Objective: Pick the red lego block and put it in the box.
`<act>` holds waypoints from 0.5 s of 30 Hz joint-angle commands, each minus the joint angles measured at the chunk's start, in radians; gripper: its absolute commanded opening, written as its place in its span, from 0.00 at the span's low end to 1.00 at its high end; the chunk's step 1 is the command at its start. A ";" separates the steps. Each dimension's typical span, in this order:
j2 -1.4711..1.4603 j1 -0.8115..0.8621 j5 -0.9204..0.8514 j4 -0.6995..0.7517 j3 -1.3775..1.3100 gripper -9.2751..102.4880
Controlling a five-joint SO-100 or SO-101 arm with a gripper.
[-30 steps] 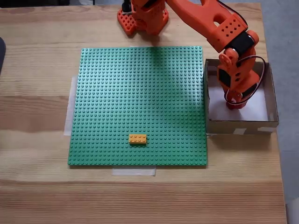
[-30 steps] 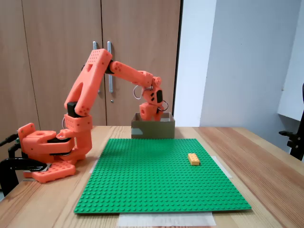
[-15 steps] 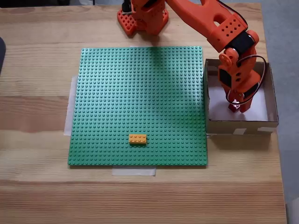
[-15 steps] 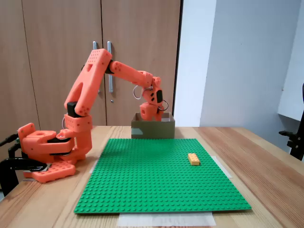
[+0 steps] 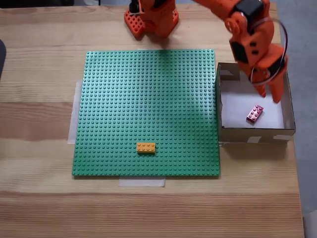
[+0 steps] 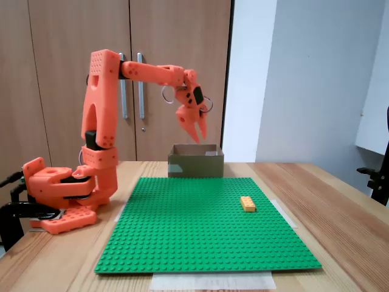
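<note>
- The red lego block (image 5: pixel 255 113) lies on the white floor of the box (image 5: pixel 222 130), in the lower middle part of that floor in the top-down fixed view, tilted and touching no wall. I judge the placing done.
- My end effector (image 5: pixel 270 93) hangs above the box at the right of that frame, with its fingers slightly parted and nothing between them; in the side fixed view it (image 6: pixel 199 132) points down, just above the box rim (image 6: pixel 196 146).
- What I judge left is only to pull my arm away from the box.
- The block is small, glossy and studded; the box is shallow brown cardboard with pale tape patches.
- The green baseplate (image 5: pixel 124 99) is flat and densely studded, taped to the wood-grain tabletop (image 5: pixel 39 59), with a yellow-orange brick (image 5: pixel 145 147) near its lower edge.
</note>
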 commanded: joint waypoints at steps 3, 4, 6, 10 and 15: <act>0.198 0.025 -0.021 -0.020 0.060 0.19; 0.225 0.032 -0.026 -0.028 0.078 0.18; 0.287 0.049 -0.038 -0.048 0.120 0.17; 0.408 0.098 -0.046 -0.080 0.178 0.15; 0.580 0.216 -0.037 -0.083 0.212 0.09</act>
